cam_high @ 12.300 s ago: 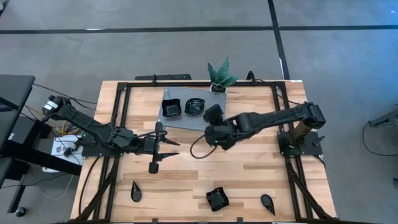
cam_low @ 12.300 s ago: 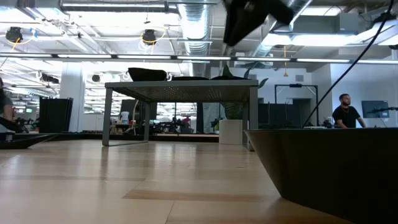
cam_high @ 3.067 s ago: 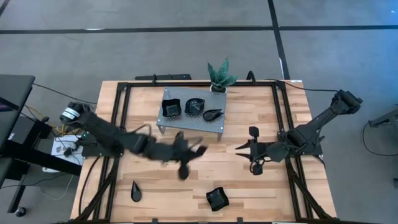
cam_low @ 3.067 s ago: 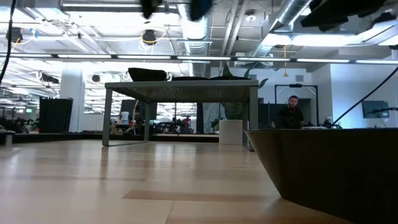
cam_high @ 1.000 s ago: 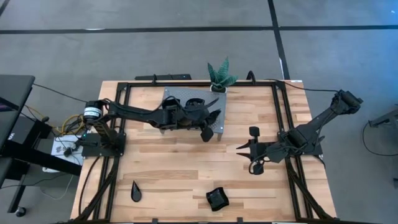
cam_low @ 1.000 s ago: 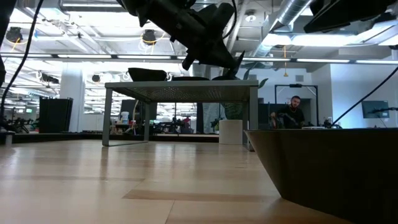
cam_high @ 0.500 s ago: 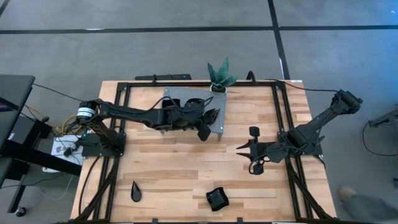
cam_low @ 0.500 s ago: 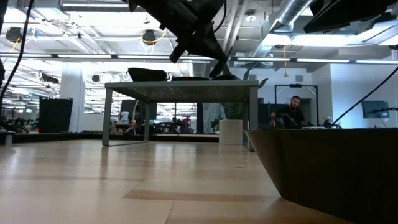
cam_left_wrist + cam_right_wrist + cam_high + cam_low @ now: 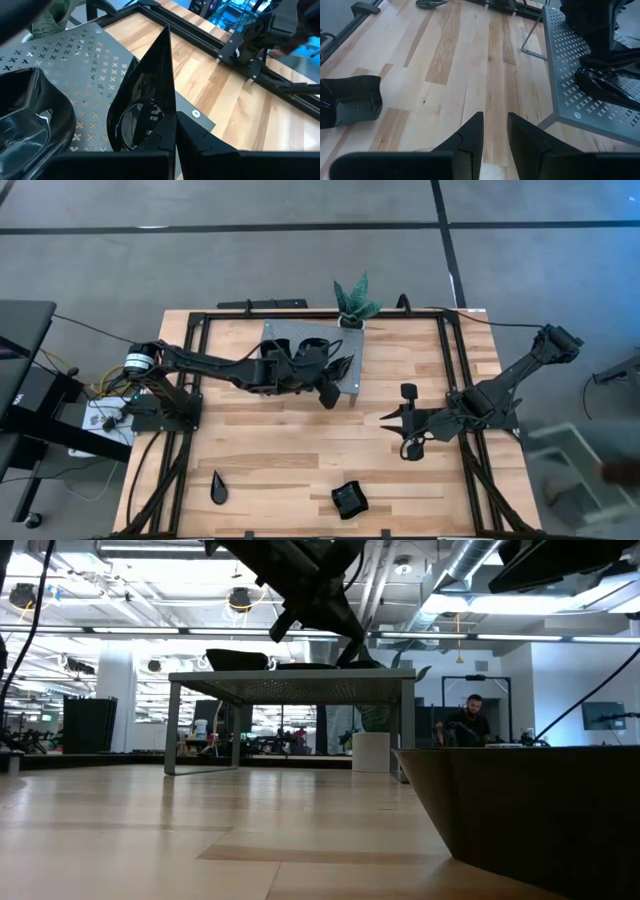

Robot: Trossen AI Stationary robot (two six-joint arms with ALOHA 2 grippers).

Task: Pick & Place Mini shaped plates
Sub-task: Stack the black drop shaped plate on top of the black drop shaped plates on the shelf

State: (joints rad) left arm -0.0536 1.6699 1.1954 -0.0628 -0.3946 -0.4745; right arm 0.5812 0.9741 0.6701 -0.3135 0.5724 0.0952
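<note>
The left gripper (image 9: 328, 387), just above centre in the high view, reaches over the right end of the perforated metal stand (image 9: 275, 333); its jaws are together on the rim of a black teardrop plate (image 9: 145, 107), pinched by the edge so the dish hangs on its side with its point aimed away from the wrist, ready, I judge, to be laid down beside the plates already there; a glossy square plate (image 9: 30, 117) sits on the stand at the left of the left wrist view; another teardrop plate (image 9: 607, 87) lies on the stand at the right of the right wrist view; two plates wait on the wooden table (image 9: 280, 460): a teardrop plate (image 9: 218, 487) lower left and a square plate (image 9: 348, 500) bottom centre; the right gripper (image 9: 392, 418) rests right of centre, clear of the stand, jaws slightly apart and holding nothing; the potted plant (image 9: 353, 302) stands beyond the stand, top centre
</note>
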